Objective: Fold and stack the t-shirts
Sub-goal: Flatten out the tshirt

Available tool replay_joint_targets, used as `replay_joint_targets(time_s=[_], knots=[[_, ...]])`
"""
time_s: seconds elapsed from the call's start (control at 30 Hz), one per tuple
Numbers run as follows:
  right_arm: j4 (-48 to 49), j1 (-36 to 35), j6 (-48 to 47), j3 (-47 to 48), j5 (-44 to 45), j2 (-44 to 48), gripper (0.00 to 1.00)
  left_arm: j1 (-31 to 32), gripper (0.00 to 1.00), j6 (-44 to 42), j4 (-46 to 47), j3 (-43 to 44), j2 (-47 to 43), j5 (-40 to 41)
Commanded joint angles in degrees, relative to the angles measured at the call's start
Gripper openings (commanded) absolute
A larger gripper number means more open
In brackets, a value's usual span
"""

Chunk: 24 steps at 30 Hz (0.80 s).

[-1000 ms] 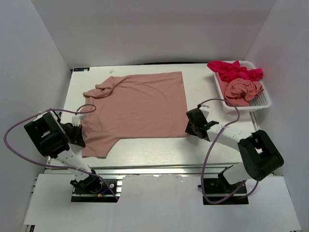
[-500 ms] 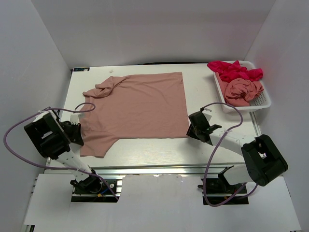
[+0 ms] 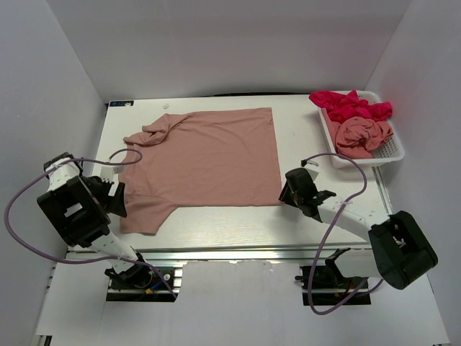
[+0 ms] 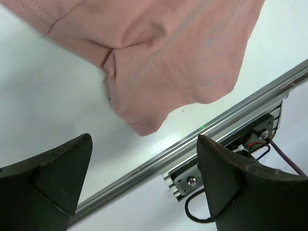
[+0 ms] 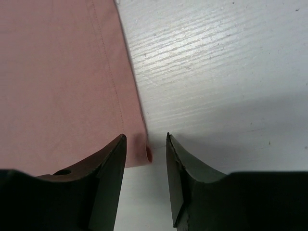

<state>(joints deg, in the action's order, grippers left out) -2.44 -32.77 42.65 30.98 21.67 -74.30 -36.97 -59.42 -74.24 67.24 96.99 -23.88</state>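
Left gripper (image 4: 143, 139): jaws wide apart, holding nothing, hovering over the near-left sleeve of the pink shirt (image 3: 209, 158), spread flat on the table (image 3: 306, 133). Right gripper (image 5: 145, 137): jaws partly apart, straddling the shirt's near-right hem corner; I see no clamp. Red shirt (image 3: 349, 104) and second pink shirt (image 3: 364, 133) are bunched in the basket (image 3: 395, 153), far right.
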Motion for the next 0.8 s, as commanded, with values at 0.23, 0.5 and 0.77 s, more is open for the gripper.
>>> replay_joint_targets(time_s=[0.23, 0.5, 0.77], knots=[[8.06, 3.5, -2.4, -3.38, -1.1, 1.53, 0.45, 0.67, 0.98, 0.88, -6.53, -4.57, 1.26, 3.31], [9.73, 3.77, -2.75, -3.56, -1.37, 0.21, 0.45, 2.34, 0.98, -1.49, -6.1, -9.4, 1.53, -0.64], [9.56, 3.77, -2.93, -3.12, -0.93, 0.12, 0.45, 4.97, 0.96, -0.27, -2.33, -11.25, 4.87, -3.54]])
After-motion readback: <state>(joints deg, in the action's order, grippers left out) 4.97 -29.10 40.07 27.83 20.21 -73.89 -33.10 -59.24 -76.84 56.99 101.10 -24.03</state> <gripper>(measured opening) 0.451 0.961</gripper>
